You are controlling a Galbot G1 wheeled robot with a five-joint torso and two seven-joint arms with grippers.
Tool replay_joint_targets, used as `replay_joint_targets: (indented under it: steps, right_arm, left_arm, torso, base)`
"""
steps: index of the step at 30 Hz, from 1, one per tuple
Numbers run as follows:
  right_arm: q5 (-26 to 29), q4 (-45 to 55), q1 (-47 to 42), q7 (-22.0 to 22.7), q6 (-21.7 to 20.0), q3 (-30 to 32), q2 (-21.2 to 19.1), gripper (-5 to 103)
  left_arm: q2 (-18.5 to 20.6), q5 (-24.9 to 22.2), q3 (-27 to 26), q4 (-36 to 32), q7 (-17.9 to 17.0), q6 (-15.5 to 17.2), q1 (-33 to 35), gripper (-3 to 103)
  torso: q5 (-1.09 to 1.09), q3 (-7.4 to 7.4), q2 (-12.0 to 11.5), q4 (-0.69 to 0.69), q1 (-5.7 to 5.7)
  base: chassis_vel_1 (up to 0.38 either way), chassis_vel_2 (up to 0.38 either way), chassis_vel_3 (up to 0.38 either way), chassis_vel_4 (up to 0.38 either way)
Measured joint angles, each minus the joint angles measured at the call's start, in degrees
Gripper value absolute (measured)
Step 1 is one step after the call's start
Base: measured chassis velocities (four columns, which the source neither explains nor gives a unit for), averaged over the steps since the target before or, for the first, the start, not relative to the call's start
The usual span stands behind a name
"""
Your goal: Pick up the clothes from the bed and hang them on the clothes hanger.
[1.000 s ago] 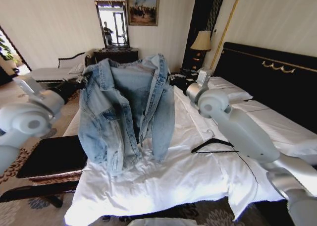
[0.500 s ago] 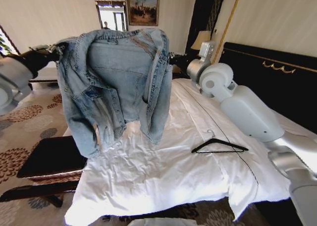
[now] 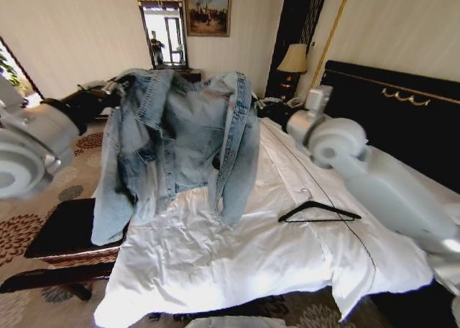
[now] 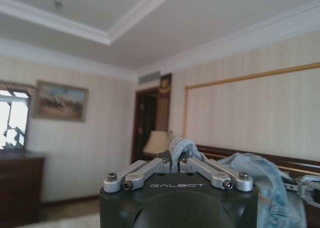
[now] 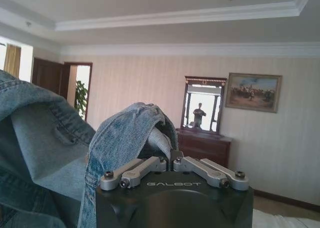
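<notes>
**Jacket lifted, hanger waiting**

The denim jacket hangs spread above the bed, clenched at its shoulders by the left gripper and right gripper. The clothes hanger, at four o'clock from the jacket, lies unused; hanging remains.

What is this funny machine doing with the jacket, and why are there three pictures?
It is a robot with two arms. One picture comes from a camera on its head, the other two from cameras on its wrists. Each arm ends in a pinching tool. The left tool and the right tool each pinch a shoulder of the denim jacket, holding it spread out above the bed. A black clothes hanger lies on the white sheet, untouched.
</notes>
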Motion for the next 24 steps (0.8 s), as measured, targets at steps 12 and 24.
replay_joint_targets:
  steps: [12,24]
  right_arm:
    - [57.74,10.11,-23.42,30.59,-12.72,45.60,-10.52,1]
    - [40.42,9.36,-26.97,27.13,-12.58,36.25,-6.06,1]
  left_arm:
    - [4.26,-47.41,-31.32,-2.10,-25.62,13.74,0.23,3]
    - [0.01,-29.94,-12.58,-1.58,-22.63,20.37,11.41,3]
  torso:
    - [-0.04,0.02,0.00,0.03,0.03]
    - [-0.08,0.02,0.00,0.05,0.01]
  base:
    - [0.000,0.000,0.000,0.000]
    - [0.000,0.000,0.000,0.000]
